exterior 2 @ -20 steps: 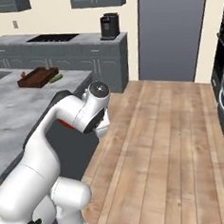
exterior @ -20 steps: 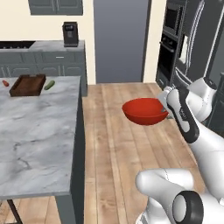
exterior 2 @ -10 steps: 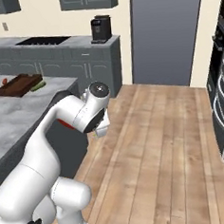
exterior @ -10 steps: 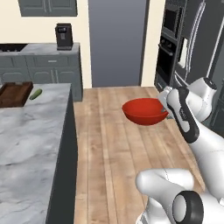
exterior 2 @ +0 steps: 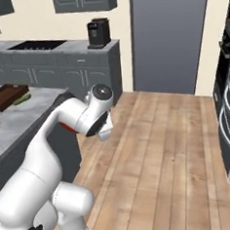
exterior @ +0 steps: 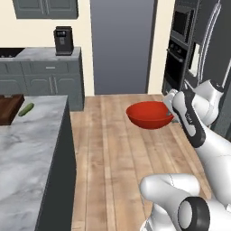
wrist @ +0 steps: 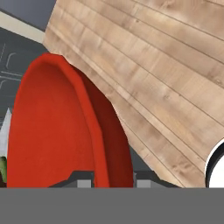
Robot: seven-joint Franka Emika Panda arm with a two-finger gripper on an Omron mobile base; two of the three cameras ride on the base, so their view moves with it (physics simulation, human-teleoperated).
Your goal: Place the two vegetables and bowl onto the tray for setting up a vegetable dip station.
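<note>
My gripper (exterior: 171, 113) is shut on the right rim of the glossy red bowl (exterior: 150, 115) and holds it level in the air above the wooden floor, to the right of the island. In the hand view the bowl (wrist: 57, 131) stands edge-on, its rim pinched at my gripper (wrist: 111, 180). The dark brown tray (exterior: 9, 108) lies on the island's far left end, and the green cucumber (exterior: 26, 109) rests on the marble just beside it. From the right base view the tray (exterior 2: 7, 95) and cucumber (exterior 2: 22, 99) sit at far left. A sliver of the carrot shows at the left edge there.
The grey marble island (exterior: 27, 153) runs along the left, its dark side wall facing the floor strip. A back counter holds a coffee machine (exterior: 63, 40) and a cooktop (exterior 2: 33, 45). Wall ovens (exterior: 180, 49) stand on the right, close behind the arm.
The whole picture has shifted: the base has driven, so island, tray and cucumber sit further left in the left base view. The bowl stays in the gripper in the same pose.
</note>
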